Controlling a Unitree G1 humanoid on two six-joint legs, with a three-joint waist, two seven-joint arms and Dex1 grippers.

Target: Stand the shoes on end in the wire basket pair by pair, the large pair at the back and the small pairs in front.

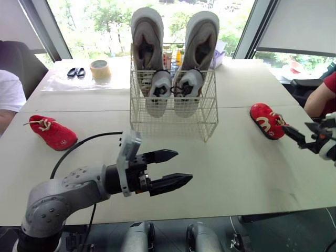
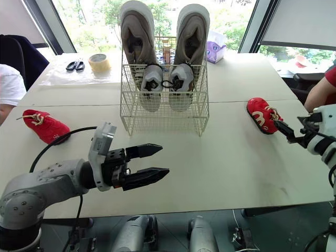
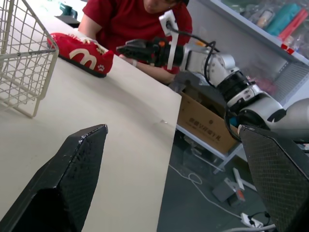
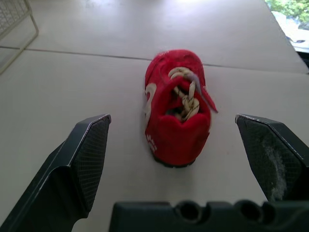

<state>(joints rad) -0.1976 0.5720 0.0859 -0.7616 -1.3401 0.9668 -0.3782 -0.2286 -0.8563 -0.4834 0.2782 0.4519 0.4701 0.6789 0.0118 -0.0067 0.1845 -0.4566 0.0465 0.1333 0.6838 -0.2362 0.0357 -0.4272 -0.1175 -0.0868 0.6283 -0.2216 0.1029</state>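
Our left gripper (image 1: 181,167) hangs released, its two black fingers (image 3: 72,179) spread wide with nothing between them, well above the table (image 1: 236,173) near its front edge. From there the wire basket (image 1: 173,127) stands at twelve o'clock, well apart from the fingers.

Our right gripper (image 1: 296,131) is also released and holds nothing. It hovers at the table's three o'clock edge. In the right wrist view its fingers (image 4: 89,154) stand far apart, and the right red shoe (image 4: 176,108) sits ahead of the gap between them, sole down and heel towards the gripper, touching neither finger. In the head views this shoe lies just beside the gripper at its ten o'clock, and at four o'clock from the basket.

The left red shoe (image 1: 52,132) rests on the table at ten o'clock from our left gripper and at eight o'clock from the basket, well apart from both.

Inside the basket, the large pair (image 1: 147,39) stands on end along the back wall, rising well above the rim. The small pair (image 1: 159,89) stands on end just in front of it, the two shoes side by side.

Past the basket, at its ten o'clock, we see a tape roll (image 1: 100,69) with scissors (image 1: 76,72) beside it. A person in red (image 1: 323,94) sits at the table's two o'clock corner, and a white sleeve (image 1: 9,92) shows at nine o'clock. In the left wrist view a cardboard box (image 3: 203,121) sits below the table's edge.
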